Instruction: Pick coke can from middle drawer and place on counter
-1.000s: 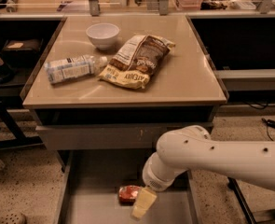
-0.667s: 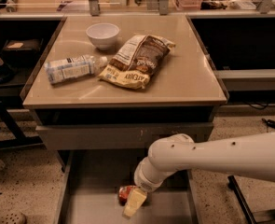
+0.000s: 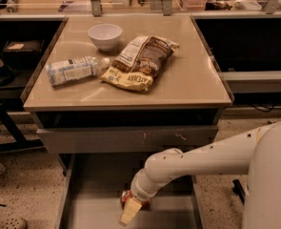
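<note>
Sliding left and a bit lower, the robot's white arm is reaching deeper into the middle drawer (image 3: 92, 216) than it was a moment ago. The gripper (image 3: 130, 213) is hanging low in the open drawer, right at the coke can (image 3: 125, 198). The red can is sitting on the grey drawer floor, in the same spot as before, and the arm is hiding part of it. I cannot tell if the gripper is holding the can or not. Up on the counter (image 3: 187, 80), a white bowl (image 3: 105, 36), a water bottle (image 3: 75, 70) lying on its side and a chip bag (image 3: 139, 62) are resting.
</note>
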Motion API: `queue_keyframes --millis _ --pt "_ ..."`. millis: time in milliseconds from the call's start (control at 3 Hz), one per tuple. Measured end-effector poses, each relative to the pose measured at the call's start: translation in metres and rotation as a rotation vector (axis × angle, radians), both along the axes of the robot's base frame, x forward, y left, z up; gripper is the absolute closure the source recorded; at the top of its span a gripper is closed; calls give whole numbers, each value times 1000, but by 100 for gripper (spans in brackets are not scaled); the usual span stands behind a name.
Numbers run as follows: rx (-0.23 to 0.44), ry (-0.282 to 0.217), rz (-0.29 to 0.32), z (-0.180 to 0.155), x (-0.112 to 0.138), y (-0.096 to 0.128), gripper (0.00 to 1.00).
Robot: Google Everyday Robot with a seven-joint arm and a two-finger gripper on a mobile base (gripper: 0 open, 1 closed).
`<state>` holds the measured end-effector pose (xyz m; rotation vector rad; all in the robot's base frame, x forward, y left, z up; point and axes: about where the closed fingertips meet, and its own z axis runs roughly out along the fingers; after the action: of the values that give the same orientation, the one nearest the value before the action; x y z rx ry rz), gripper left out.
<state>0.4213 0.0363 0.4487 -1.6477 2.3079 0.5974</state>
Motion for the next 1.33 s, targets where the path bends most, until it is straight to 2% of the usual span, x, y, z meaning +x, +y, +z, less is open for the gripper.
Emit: queue_keyframes --millis 667,1333 --pt "17 -2 -6 -60 -6 0 0" --pt "14 -8 10 -63 -1 2 0"
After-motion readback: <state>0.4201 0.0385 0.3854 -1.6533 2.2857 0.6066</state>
